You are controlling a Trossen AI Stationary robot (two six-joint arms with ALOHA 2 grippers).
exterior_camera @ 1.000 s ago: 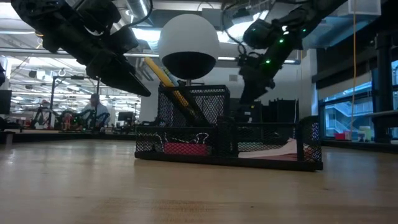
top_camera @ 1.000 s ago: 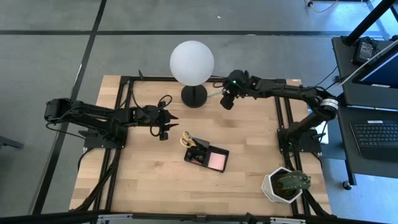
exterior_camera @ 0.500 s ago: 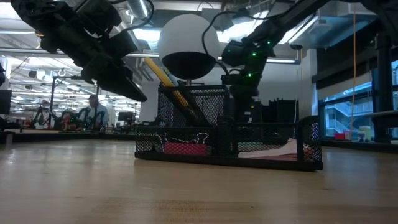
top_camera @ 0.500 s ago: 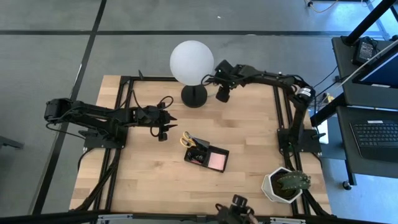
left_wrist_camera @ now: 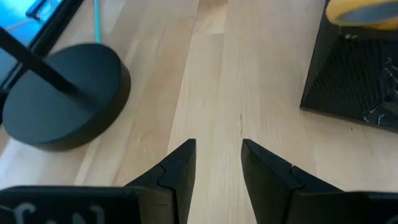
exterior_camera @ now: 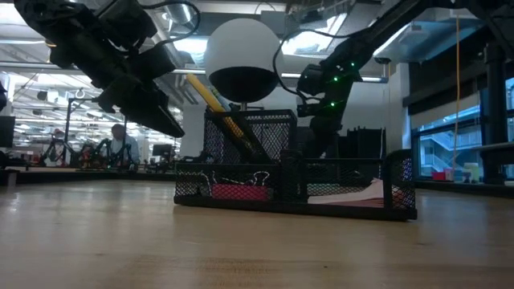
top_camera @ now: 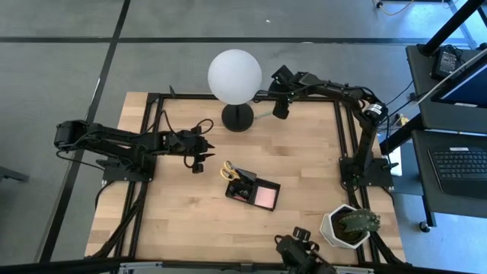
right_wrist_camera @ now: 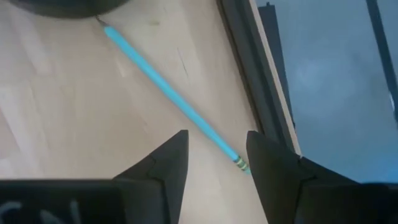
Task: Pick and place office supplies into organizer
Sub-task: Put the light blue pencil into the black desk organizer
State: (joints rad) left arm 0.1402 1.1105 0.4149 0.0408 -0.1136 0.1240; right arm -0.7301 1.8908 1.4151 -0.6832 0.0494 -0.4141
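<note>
The black mesh organizer (top_camera: 251, 188) sits mid-table, with yellow-handled scissors (top_camera: 228, 170) standing in its cup, a pink sticky-note pad (top_camera: 264, 198) in its tray and binder clips (exterior_camera: 261, 177) behind the mesh. A thin teal-green pencil (right_wrist_camera: 168, 93) lies flat on the wood by the far edge, one end at the lamp base. My right gripper (right_wrist_camera: 216, 146) hovers open over the pencil's eraser end, one finger on either side, also seen in the high view (top_camera: 280, 111). My left gripper (top_camera: 201, 156) hangs open above bare wood, left of the organizer (left_wrist_camera: 354, 81).
The white globe lamp (top_camera: 234, 74) stands on a black round base (top_camera: 237, 118) near the far edge, right beside the pencil. A potted plant (top_camera: 350, 227) occupies the near right corner. A dark object (top_camera: 300, 245) shows at the near edge. Bare wood lies left of the organizer.
My right gripper has swung along the far edge, first toward the lamp and then back a little, turning about its wrist and ending over the pencil. My left gripper has drawn back slightly toward the table's left. A dark object has come into view at the near edge.
</note>
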